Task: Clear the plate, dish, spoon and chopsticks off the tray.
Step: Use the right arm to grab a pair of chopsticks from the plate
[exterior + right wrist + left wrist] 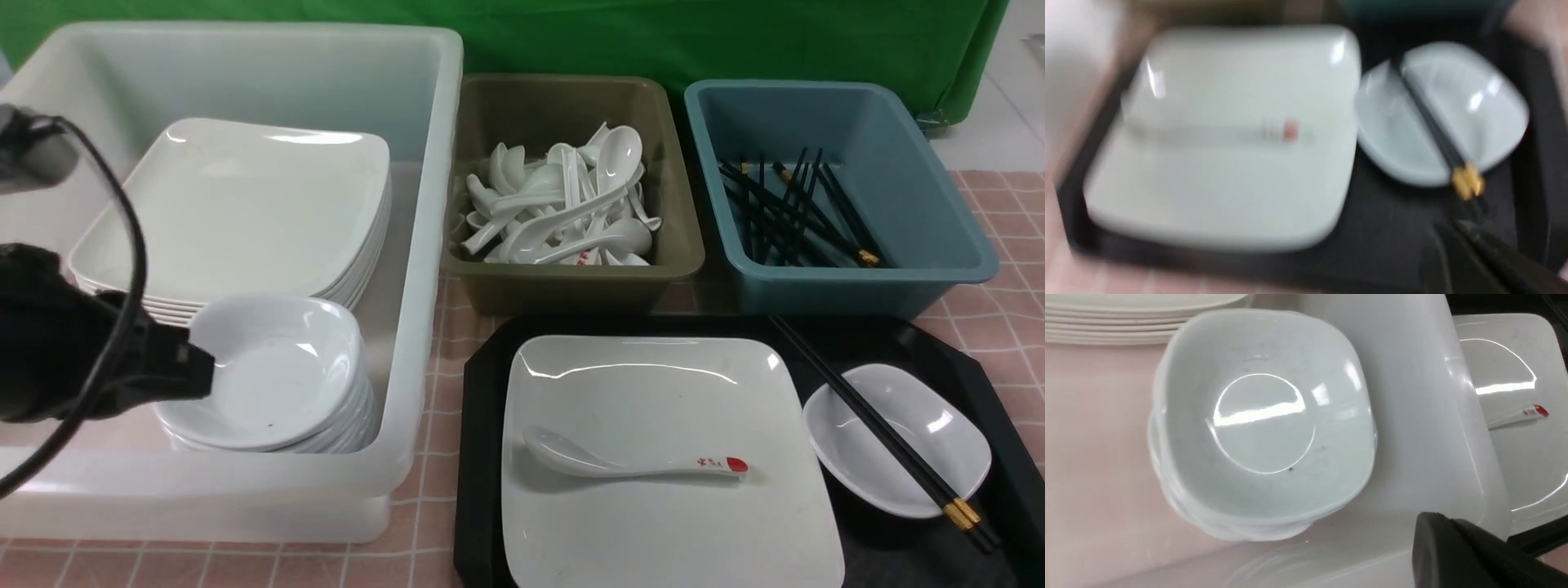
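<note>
The black tray (482, 425) holds the large white plate (669, 506), and the red-tipped spoon (629, 464) lies across the plate. To the right sits the small dish (922, 457), with the black chopsticks (882, 429) resting diagonally over it. My left gripper (202, 371) is shut and empty, beside a stack of small dishes inside the white tub; its fingers (1437, 531) are pressed together. My right gripper (1453, 226) is out of the front view. In its blurred wrist view it is shut and empty above the tray floor (1392, 228), just short of the chopsticks' (1433, 126) gold-banded end.
The big white tub (441, 204) holds stacked square plates (245, 204) and stacked small dishes (277, 376). An olive tub (571, 98) full of white spoons and a blue tub (939, 212) with black chopsticks stand behind the tray. A green cloth hangs at the back.
</note>
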